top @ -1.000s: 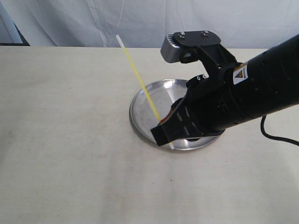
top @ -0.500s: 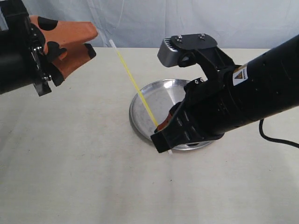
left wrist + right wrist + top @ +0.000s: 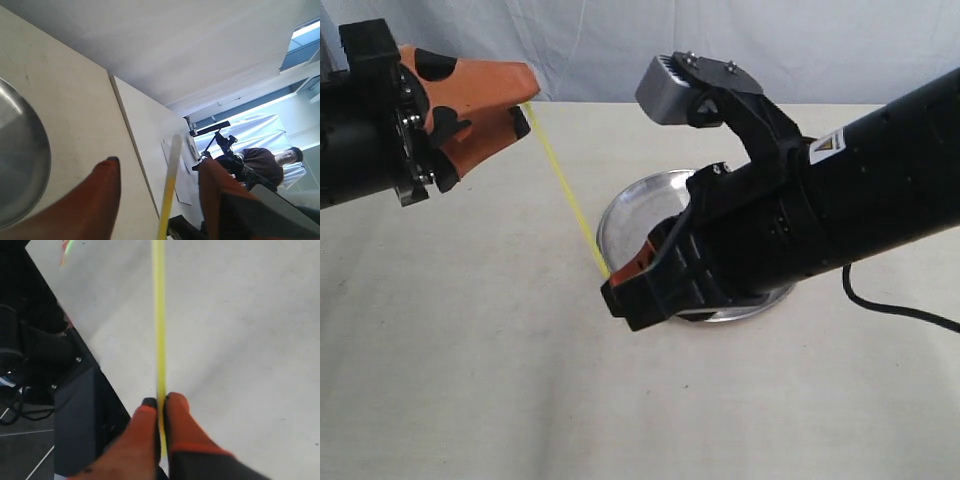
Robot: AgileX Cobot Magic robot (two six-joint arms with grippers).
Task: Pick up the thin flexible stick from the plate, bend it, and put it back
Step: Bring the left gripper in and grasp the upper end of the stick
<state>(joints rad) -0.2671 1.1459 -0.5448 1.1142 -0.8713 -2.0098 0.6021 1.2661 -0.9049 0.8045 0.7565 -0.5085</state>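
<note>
I see the thin flexible stick (image 3: 568, 192) as a straight yellow-green strand with a pale whitish tip, lifted off the worktop (image 3: 470, 380) and slanting up toward the left of the exterior view. Its lower end is pinched in the closed right end effector (image 3: 615, 290). Its upper end sits in the gap between the spread fingers of the left end effector (image 3: 527, 97), touching neither. The plate (image 3: 645, 205), a round shiny silver dish with a low rim, lies flat on the worktop, partly hidden from me.
</note>
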